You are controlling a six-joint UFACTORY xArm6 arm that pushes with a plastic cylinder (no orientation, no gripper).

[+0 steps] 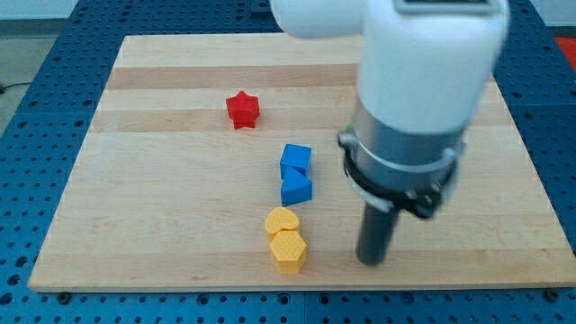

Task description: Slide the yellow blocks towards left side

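Two yellow blocks sit touching near the view's bottom centre: a heart-like yellow block above a yellow hexagon. My tip rests on the wooden board, to the right of the yellow hexagon, about a block's width of gap between them. It touches no block.
Two blue blocks stand just above the yellow ones: a blue cube and a blue wedge-like block. A red star lies toward the view's upper left. The arm's white body covers the view's upper right.
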